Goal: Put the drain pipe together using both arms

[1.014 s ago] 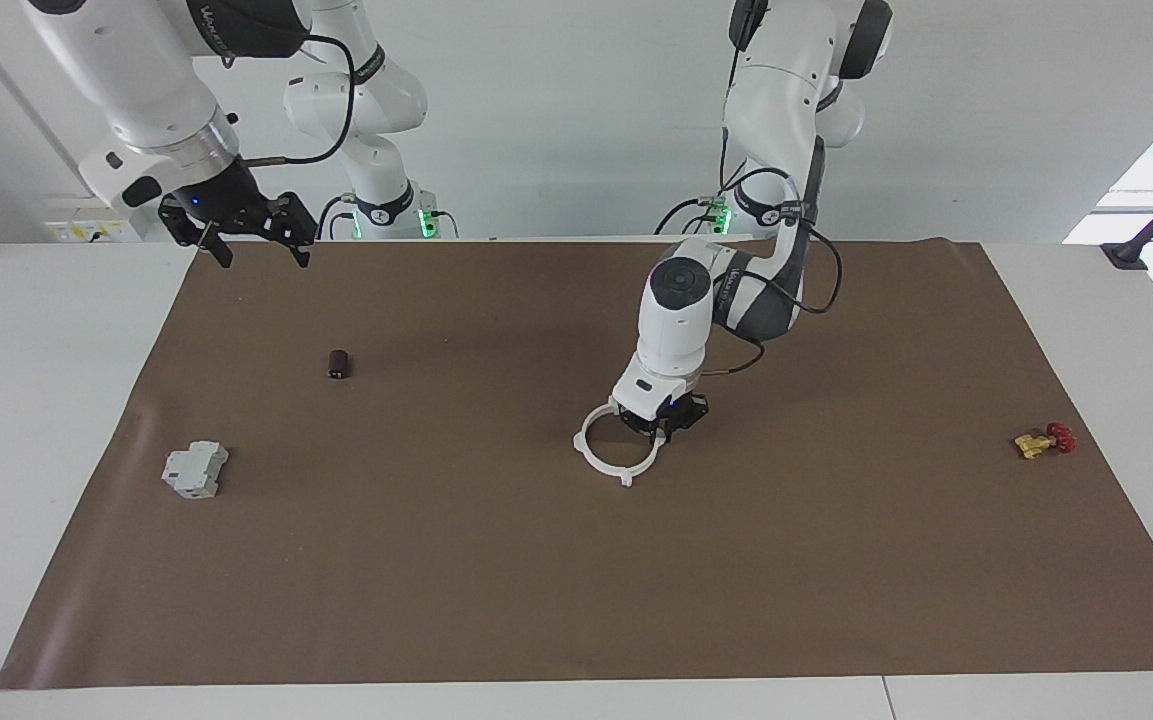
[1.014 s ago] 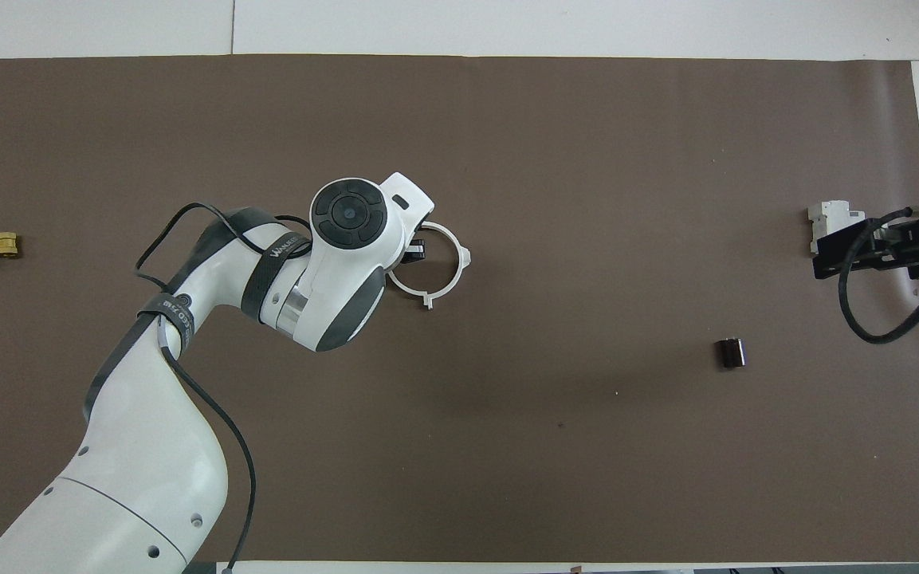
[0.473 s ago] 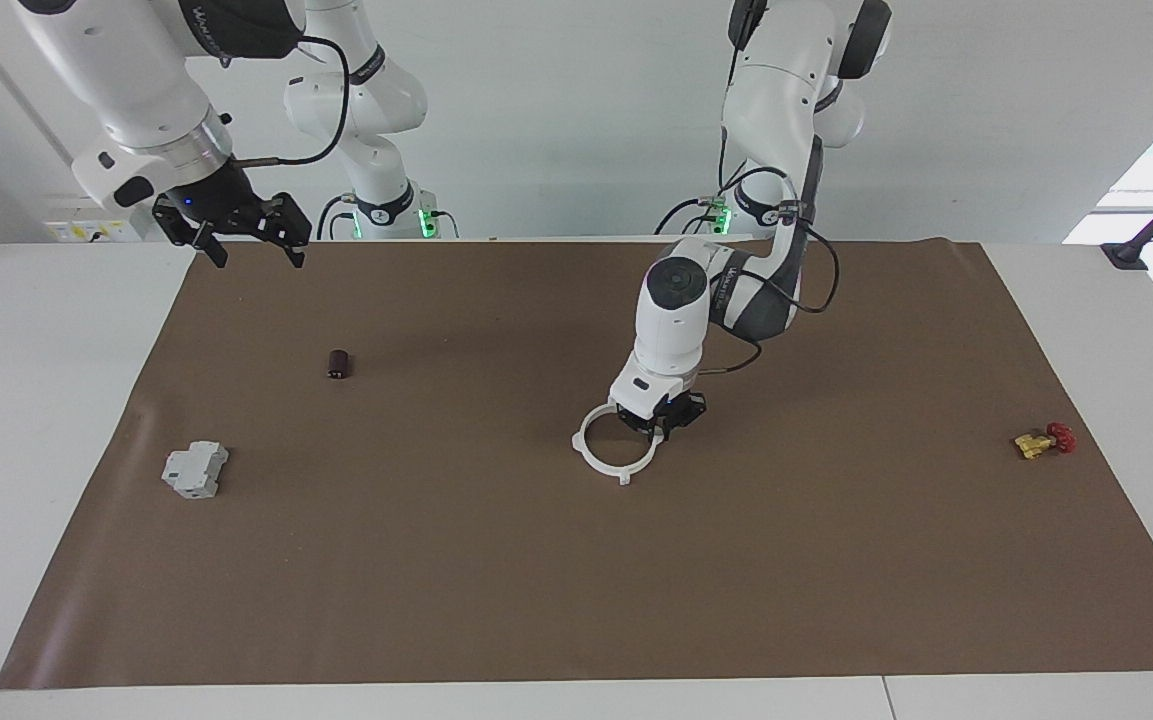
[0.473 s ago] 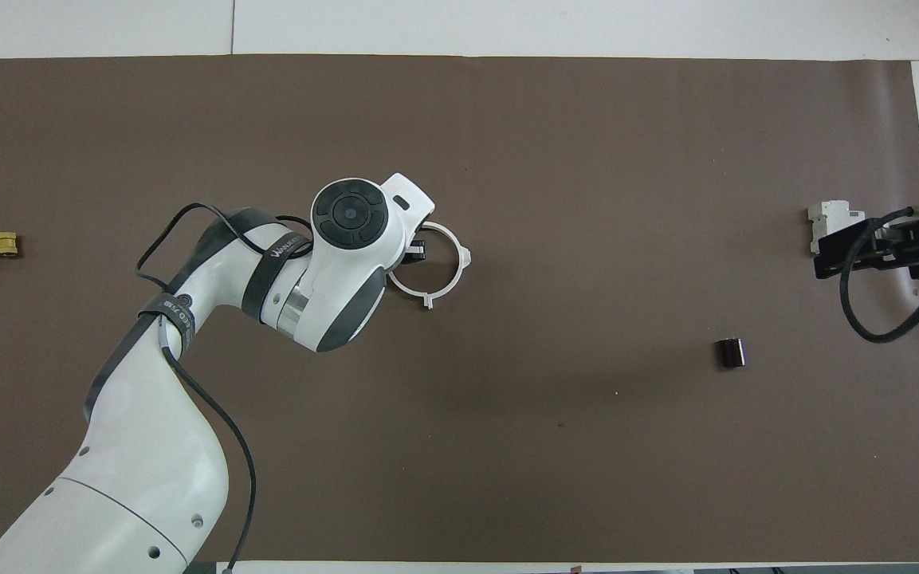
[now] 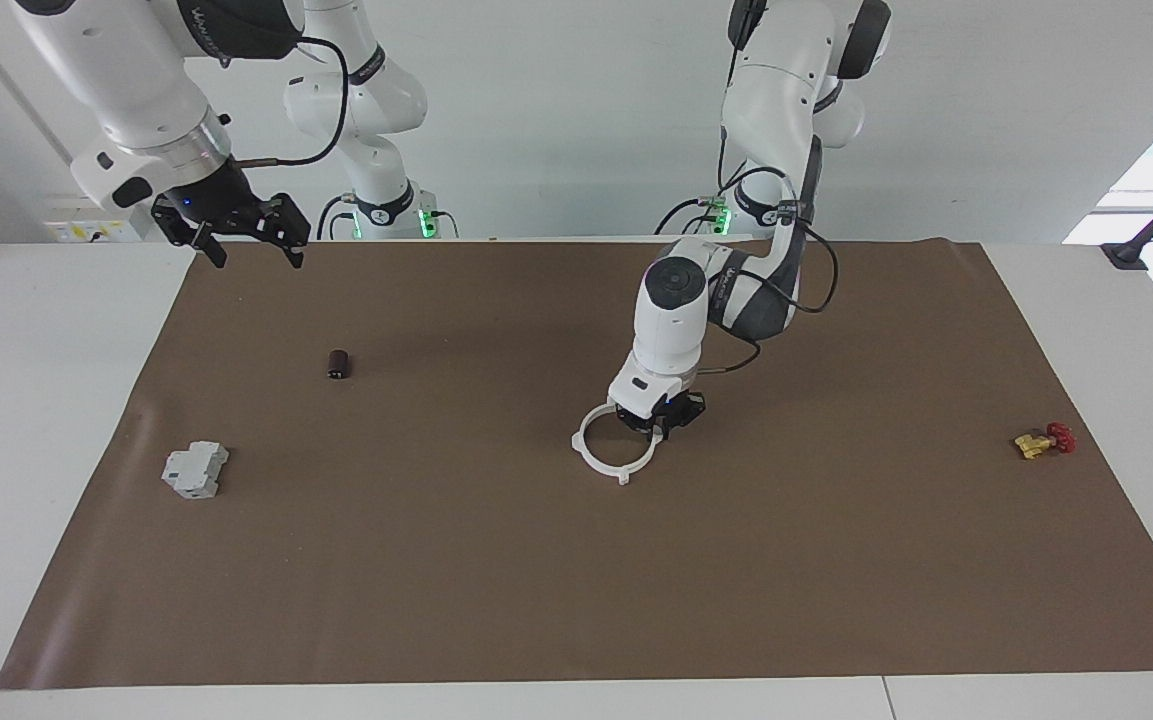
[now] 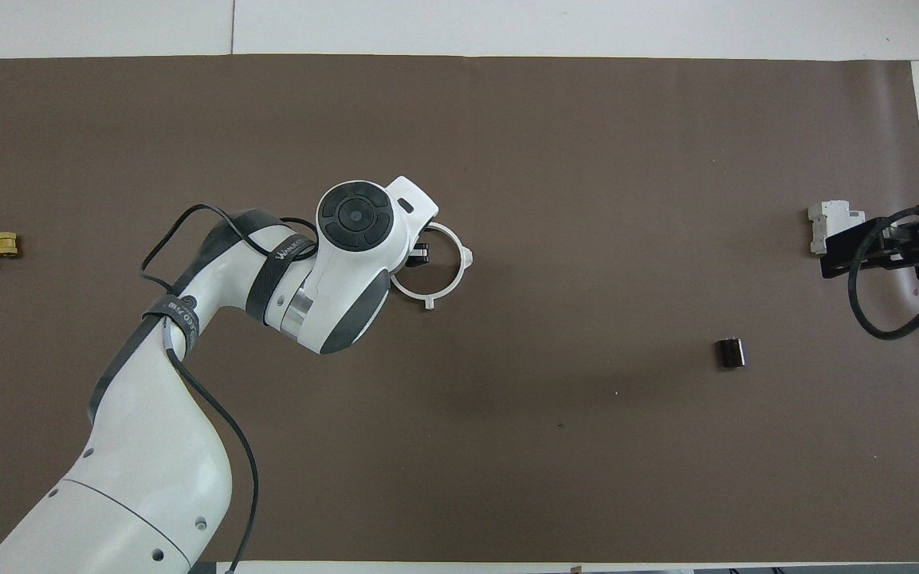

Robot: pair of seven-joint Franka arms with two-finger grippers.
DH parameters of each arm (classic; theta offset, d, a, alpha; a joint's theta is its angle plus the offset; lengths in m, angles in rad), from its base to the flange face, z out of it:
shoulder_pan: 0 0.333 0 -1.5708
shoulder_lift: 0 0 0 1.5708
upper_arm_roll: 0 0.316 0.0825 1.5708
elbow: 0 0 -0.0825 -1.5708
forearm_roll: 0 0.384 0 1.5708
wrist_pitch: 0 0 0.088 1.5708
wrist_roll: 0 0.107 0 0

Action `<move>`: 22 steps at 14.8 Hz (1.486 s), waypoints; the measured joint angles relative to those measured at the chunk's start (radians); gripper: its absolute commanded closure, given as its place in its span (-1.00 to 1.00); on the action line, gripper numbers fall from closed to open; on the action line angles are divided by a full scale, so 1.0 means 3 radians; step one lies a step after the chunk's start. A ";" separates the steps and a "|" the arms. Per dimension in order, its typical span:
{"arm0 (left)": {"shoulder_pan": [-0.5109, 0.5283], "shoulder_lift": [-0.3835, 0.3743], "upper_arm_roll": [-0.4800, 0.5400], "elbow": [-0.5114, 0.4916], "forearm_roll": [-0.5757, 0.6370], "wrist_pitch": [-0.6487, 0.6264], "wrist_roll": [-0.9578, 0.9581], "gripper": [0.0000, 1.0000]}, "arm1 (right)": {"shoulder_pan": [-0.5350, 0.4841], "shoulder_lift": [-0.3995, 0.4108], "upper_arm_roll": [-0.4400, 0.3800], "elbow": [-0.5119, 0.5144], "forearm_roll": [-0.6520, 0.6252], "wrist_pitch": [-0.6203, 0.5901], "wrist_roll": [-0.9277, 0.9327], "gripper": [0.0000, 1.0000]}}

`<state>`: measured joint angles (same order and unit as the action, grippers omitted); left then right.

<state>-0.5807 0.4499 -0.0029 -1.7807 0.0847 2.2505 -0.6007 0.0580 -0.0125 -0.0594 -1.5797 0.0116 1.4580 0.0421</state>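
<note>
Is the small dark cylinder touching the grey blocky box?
Apart. The facing view shows bare brown mat between the small dark cylinder and the grey blocky box.

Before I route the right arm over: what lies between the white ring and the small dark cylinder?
Nothing: the overhead view shows only bare brown mat between the white ring and the small dark cylinder.

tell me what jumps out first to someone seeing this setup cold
The eye lands on the white ring of the drain pipe, lying near the middle of the brown mat, with the left gripper down at its rim. Next is the right gripper, open and raised above the mat's edge at the right arm's end, where that arm waits. A small red and brass valve lies alone toward the left arm's end.
</note>
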 measured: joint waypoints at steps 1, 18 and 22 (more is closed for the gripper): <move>-0.0001 0.0000 0.0000 0.0000 0.0000 0.0000 0.0000 -0.97 | 0.0000 0.0000 0.0000 0.0000 0.0000 0.0000 0.0000 -1.00; 0.0988 -0.0868 0.0050 -0.0197 -0.0004 -0.0428 0.0553 -1.00 | 0.0000 0.0000 0.0002 0.0000 0.0000 0.0003 0.0000 -1.00; 0.1407 -0.1074 0.0054 -0.0199 -0.0004 -0.0586 0.1118 -1.00 | 0.0000 0.0000 0.0002 0.0000 0.0000 0.0004 0.0000 -1.00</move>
<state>-0.1586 0.1276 0.0132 -1.8404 0.0833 2.0747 -0.2653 0.0581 -0.0126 -0.0587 -1.5797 0.0117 1.4591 0.0421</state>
